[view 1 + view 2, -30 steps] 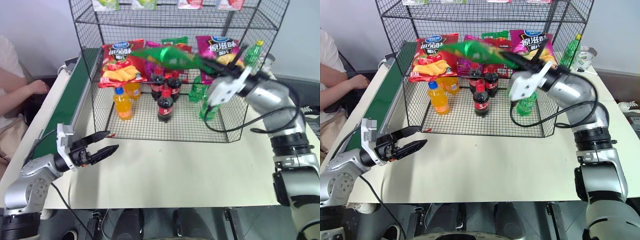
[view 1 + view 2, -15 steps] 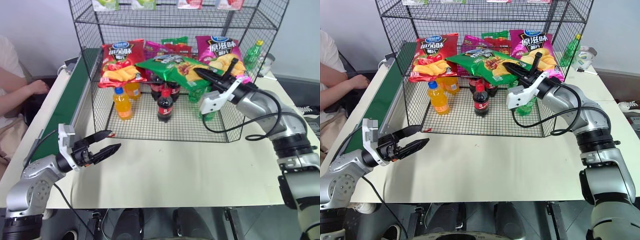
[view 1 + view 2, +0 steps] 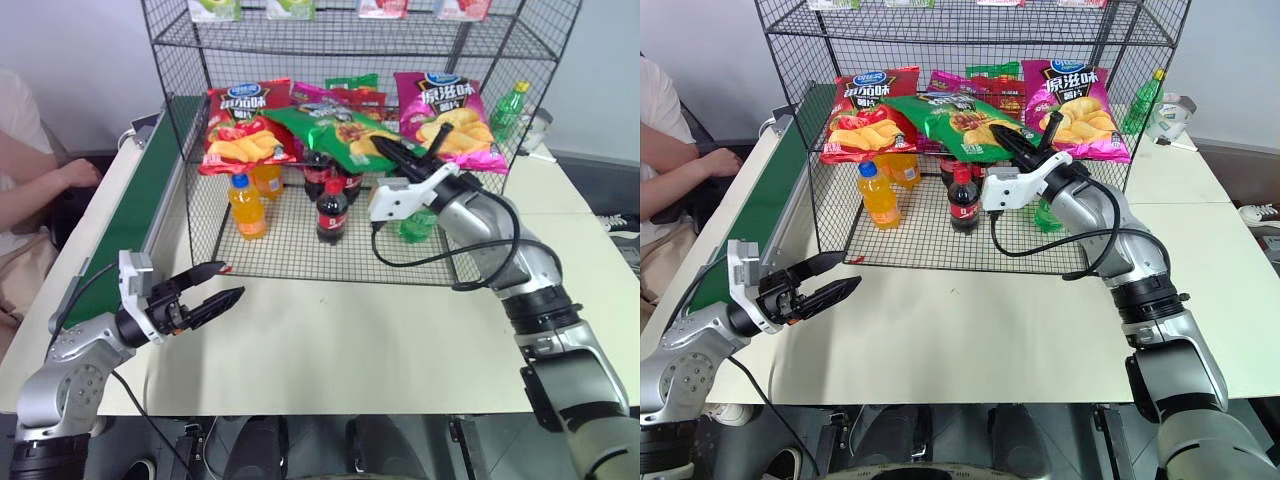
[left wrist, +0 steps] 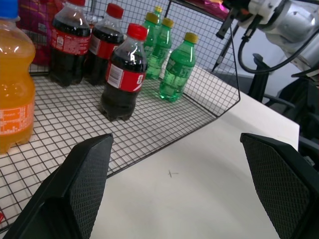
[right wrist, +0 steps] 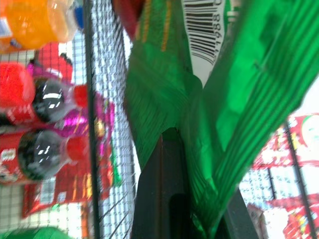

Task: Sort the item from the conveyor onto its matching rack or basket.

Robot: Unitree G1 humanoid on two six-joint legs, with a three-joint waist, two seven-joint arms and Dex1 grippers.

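1. Hovering low over the bench's (image 3: 330,350) near left corner, left gripper (image 3: 212,301) has its fingers spread wide, nothing between them.
2. Running along the bench's left edge, conveyor (image 3: 130,215) has a person's hand (image 3: 75,175) just beside its outer rail.
3. Reaching into the rack (image 3: 200,150) from the front, right gripper (image 3: 405,155) has fingers clamped on one end of the green chip bag (image 3: 335,130).
4. Green chip bag sits over the middle tier, between the red chip bag (image 3: 240,125) and the magenta chip bag (image 3: 445,115); whether it rests on the wire, cannot tell.
5. Bottom tier: orange bottles (image 3: 247,205), cola bottles (image 3: 330,195), green bottles (image 4: 175,72).
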